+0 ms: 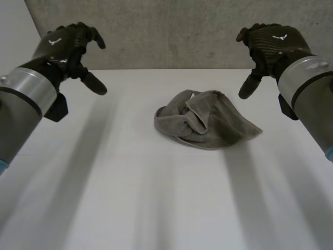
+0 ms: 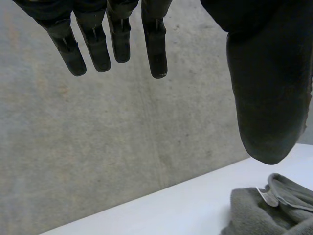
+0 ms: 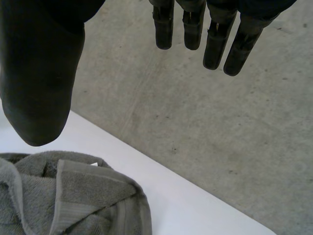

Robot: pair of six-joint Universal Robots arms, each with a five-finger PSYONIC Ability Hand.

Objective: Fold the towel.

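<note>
Head view showed me my left hand [image 1: 61, 46] up over the table's left side, fingers loose and apart, holding nothing. The grey towel [image 1: 208, 122] lay in a crumpled heap near the middle of the white table [image 1: 104, 187], well apart from both hands. My right hand [image 1: 273, 40] hung at the right, fingers loose, empty too.

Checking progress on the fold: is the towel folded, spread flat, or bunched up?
Bunched up. The grey towel lies in a crumpled heap on the white table, hemmed edges curling over each other, no neat layers.
</note>
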